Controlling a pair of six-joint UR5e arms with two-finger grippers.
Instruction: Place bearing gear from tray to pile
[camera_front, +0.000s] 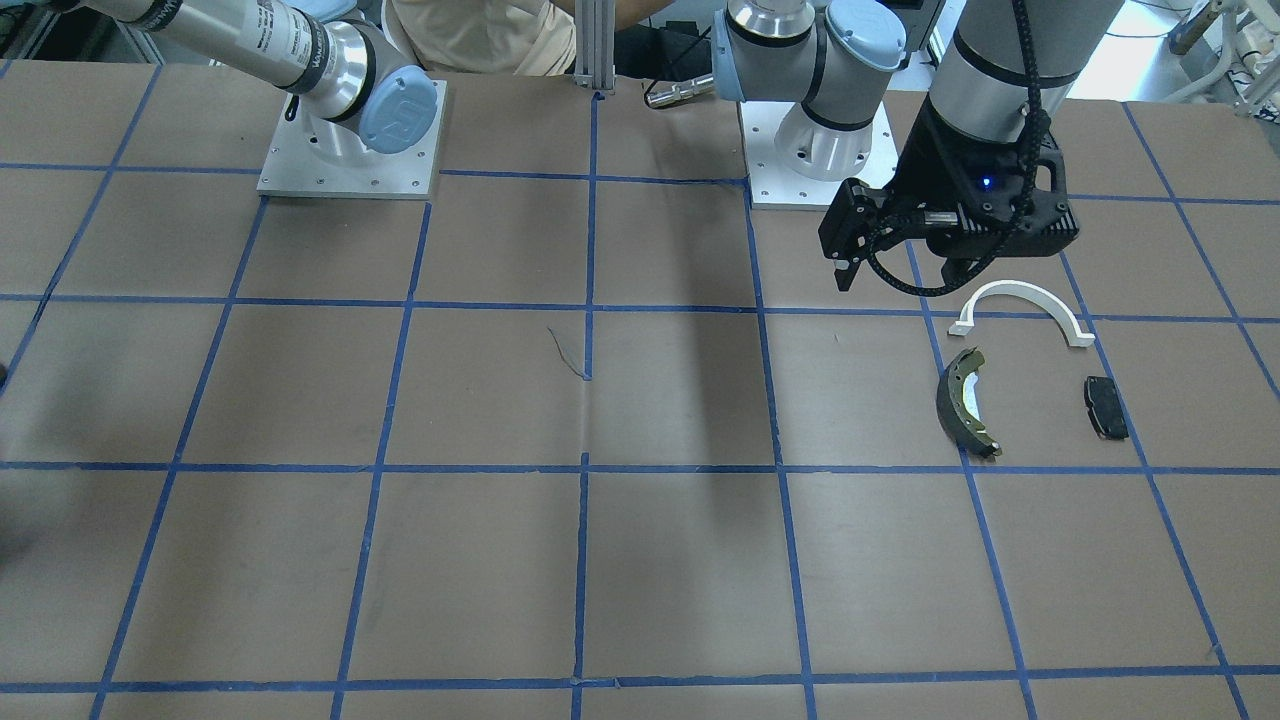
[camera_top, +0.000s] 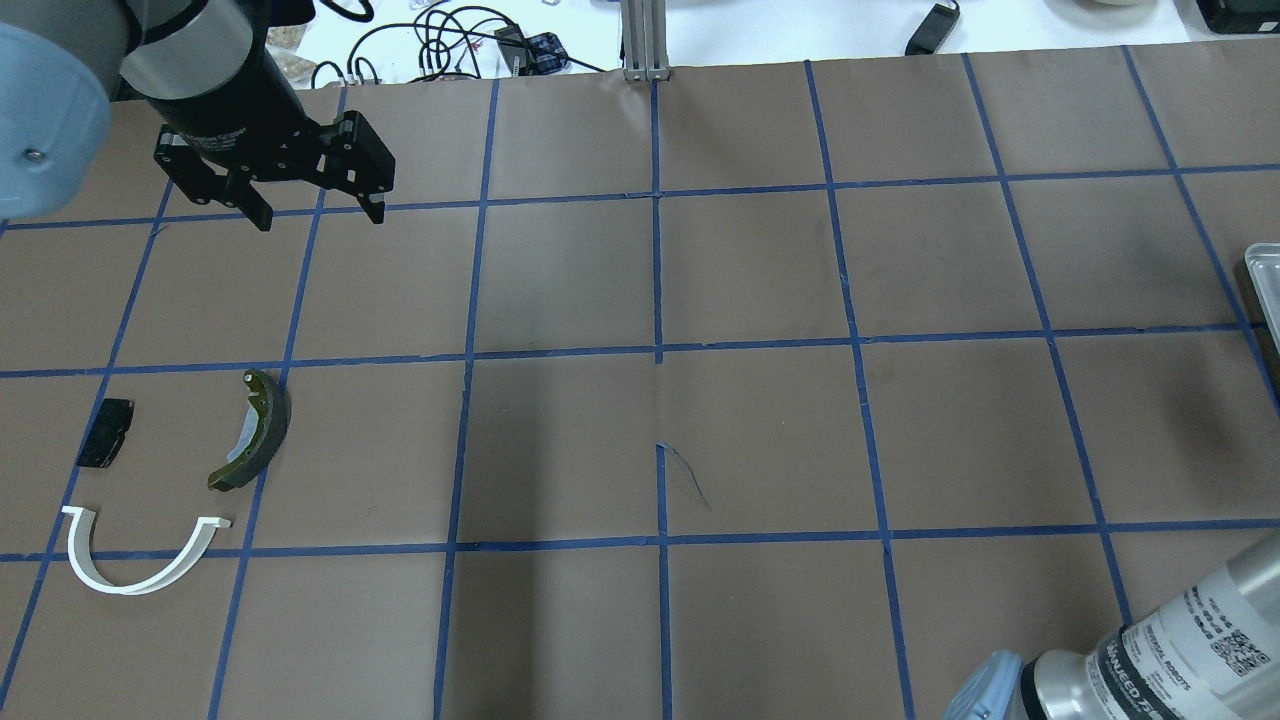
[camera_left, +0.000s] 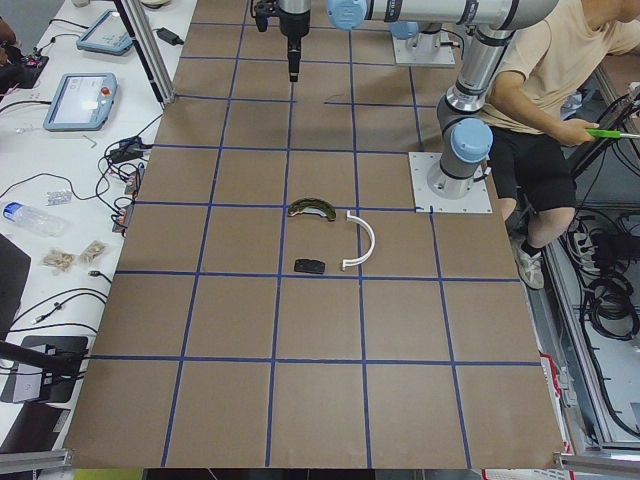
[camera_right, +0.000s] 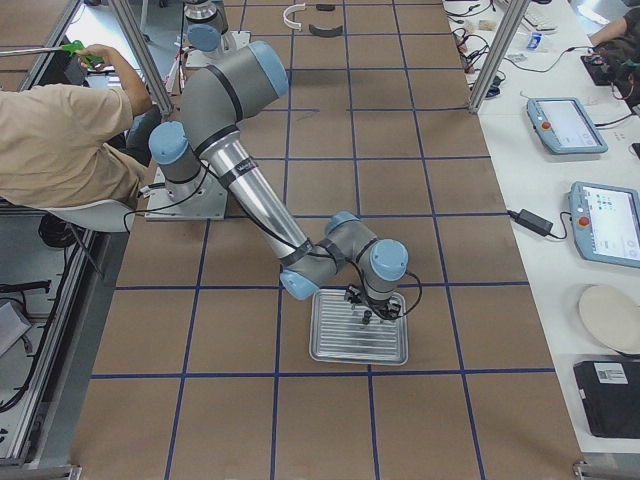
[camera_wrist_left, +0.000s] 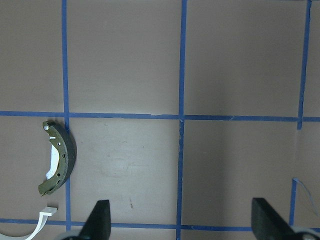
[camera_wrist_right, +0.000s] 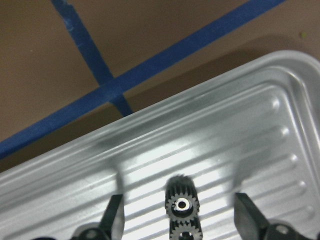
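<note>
The bearing gear (camera_wrist_right: 182, 202), small, black and toothed with a centre hole, lies on the ribbed metal tray (camera_wrist_right: 225, 145). My right gripper (camera_wrist_right: 181, 220) is open just above the tray, its fingers standing either side of the gear, apart from it. The exterior right view shows this gripper (camera_right: 368, 315) over the tray (camera_right: 330, 350). The pile lies far across the table: a white arch (camera_top: 125, 590), a brake shoe (camera_top: 255, 430) and a black pad (camera_top: 105, 432). My left gripper (camera_top: 315, 205) is open and empty, raised beside the pile.
A second toothed shape (camera_wrist_right: 186, 233) sits just below the gear at the frame's edge. Only the tray's corner (camera_top: 1262, 270) shows at the overhead view's right edge. Blue tape lines grid the brown table. A seated person (camera_right: 60, 140) is beside the robot bases.
</note>
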